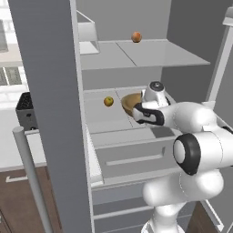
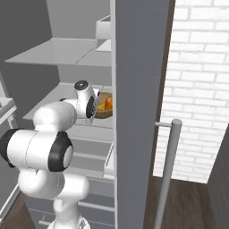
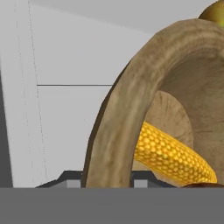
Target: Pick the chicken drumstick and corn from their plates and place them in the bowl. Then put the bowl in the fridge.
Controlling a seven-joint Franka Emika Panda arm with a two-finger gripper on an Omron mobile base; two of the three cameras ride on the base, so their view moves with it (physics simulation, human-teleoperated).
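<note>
**Bowl at fridge shelf, loading done**

Gripper (image 3: 107,183): clenched on rim of round tan-brown wooden bowl (image 3: 127,109). Yellow corn cob (image 3: 173,155) lay inside, just beyond fingertips. Bowl reached grey fridge's pale shelf (image 1: 102,118). Left, likely: release, withdrawal.

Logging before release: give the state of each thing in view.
fridge: door open.
bowl: on the middle shelf, rim between shut jaws.
corn: lying inside the bowl.
gripper: shut on the bowl.
yellow-green fruit: on the same shelf, apart from the bowl.
</note>
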